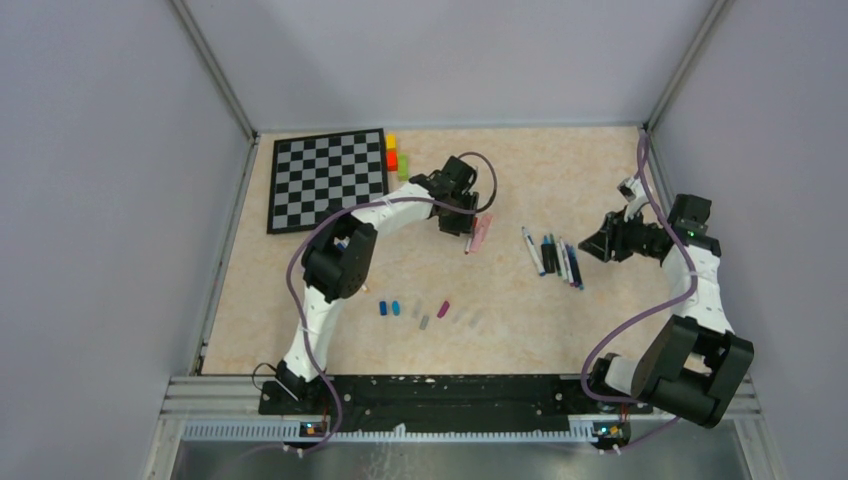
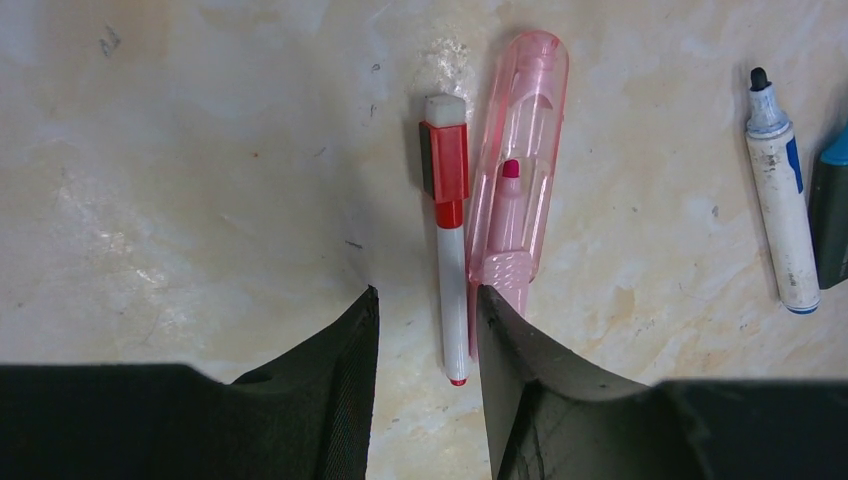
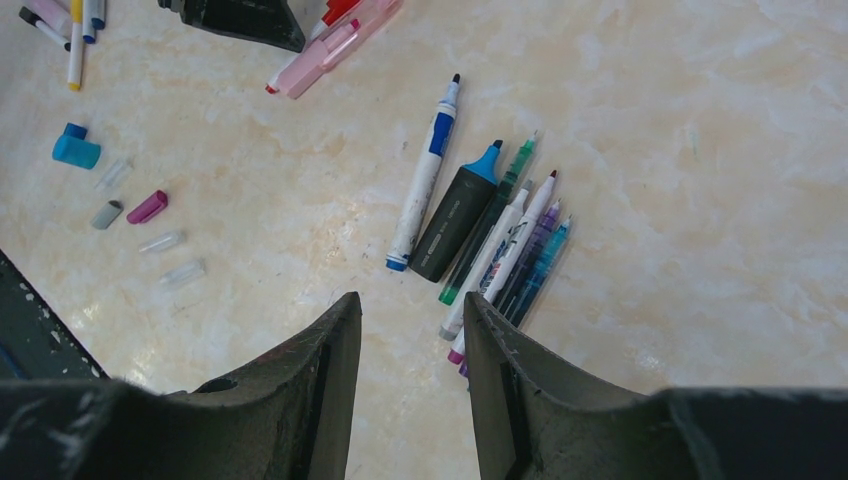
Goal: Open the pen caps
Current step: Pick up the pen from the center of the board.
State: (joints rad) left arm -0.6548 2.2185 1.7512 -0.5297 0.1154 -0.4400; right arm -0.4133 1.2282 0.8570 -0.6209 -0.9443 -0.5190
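Top view: we record the pen caps (image 1: 424, 321) lying loose mid-counter, toward the near edge.

Left wrist: the left gripper (image 2: 425, 295) stands narrowly parted astride a capped red pen (image 2: 452, 250).

Right wrist: the right gripper (image 3: 410, 300) is parted and empty, just short of the pen cluster (image 3: 455, 225).

A black-and-white chequered chessboard (image 1: 328, 178) lies at the far left of the beige marbled table (image 1: 560, 170). A short row of yellow, red and green blocks (image 1: 393, 157) sits beside its far right corner. Near the middle, a white red-capped marker (image 2: 450, 235) lies along the left side of a wide pink plastic highlighter (image 2: 520, 170), seemingly touching. Right of them, thin pens (image 3: 490, 235) lie side by side. Nearer the arm bases, stubby plastic caps (image 1: 444, 308) form a loose line.
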